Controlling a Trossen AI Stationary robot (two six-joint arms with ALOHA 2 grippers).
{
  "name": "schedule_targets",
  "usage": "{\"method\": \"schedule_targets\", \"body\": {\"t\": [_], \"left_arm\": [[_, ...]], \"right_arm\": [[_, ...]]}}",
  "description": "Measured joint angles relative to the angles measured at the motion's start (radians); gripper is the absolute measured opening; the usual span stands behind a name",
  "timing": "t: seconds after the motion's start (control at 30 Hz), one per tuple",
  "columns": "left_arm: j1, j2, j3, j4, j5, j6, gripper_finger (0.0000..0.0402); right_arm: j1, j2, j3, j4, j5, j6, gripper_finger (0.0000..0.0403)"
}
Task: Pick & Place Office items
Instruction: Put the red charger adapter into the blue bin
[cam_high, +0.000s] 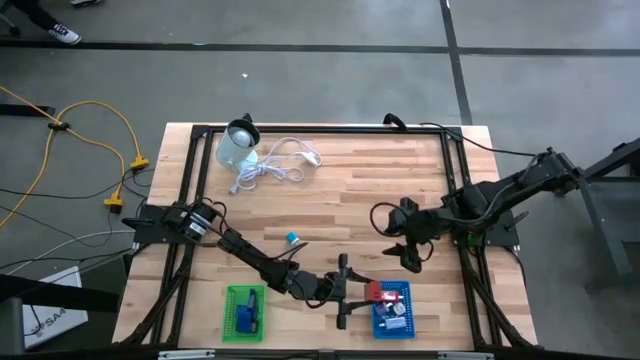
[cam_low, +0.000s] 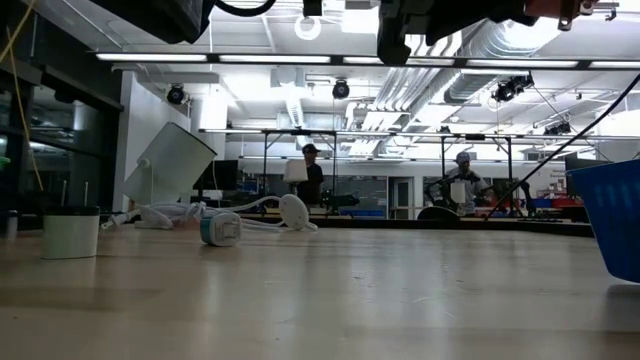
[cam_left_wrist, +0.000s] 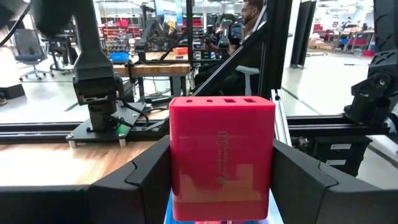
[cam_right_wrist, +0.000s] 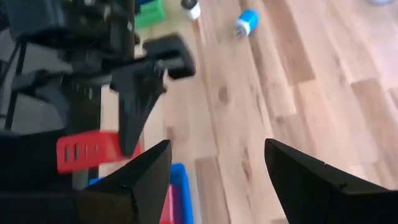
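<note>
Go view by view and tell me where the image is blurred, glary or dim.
High view: even light, sharp, the blue basket clear. Low view: ceiling lights glare, the tabletop dim, the white cable backlit. Left wrist view: the red block in the left hand crisp, the room beyond bright. Right wrist view: smeared throughout, the right hand and the blue roll soft.

We see even, bright overhead light on the pale wooden plank table (cam_high: 350, 190), with only soft shadows under the arms. In the low view, long ceiling strip lamps (cam_low: 330, 57) glare white while the tabletop lies dim and the near blue plastic basket (cam_low: 612, 215) is soft. The right wrist view is motion-blurred throughout; in the left wrist view, the red blocky plastic piece (cam_left_wrist: 222, 155) is sharp.
</note>
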Motion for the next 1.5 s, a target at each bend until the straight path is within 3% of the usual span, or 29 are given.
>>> {"method": "schedule_targets", "body": {"t": [0.23, 0.53, 0.67, 0.87, 1.17, 1.5], "left_arm": [[0.005, 0.000, 0.000, -0.011, -0.013, -0.076, 0.0211], [0.006, -0.002, 0.000, -0.088, -0.181, -0.134, 0.0211], [0.015, -0.002, 0.000, -0.096, -0.192, -0.105, 0.0211], [0.040, -0.002, 0.000, -0.101, -0.251, -0.027, 0.0211], [0.075, -0.002, 0.000, -0.276, -0.385, -0.022, 0.0211], [0.074, -0.015, 0.000, -0.274, -0.513, 0.083, 0.0211]], "right_arm": [[0.067, 0.000, 0.000, -0.002, -0.044, 0.114, 0.0245], [0.106, 0.040, 0.000, 0.001, -0.067, 0.333, 0.0245], [0.090, 0.086, 0.000, 0.007, -0.106, 0.390, 0.0245], [0.053, 0.131, 0.000, 0.013, -0.097, 0.394, 0.0245], [-0.023, 0.129, 0.000, 0.007, -0.017, 0.397, 0.0234], [-0.070, 0.129, 0.000, -0.003, 0.020, 0.368, 0.0229]]}}
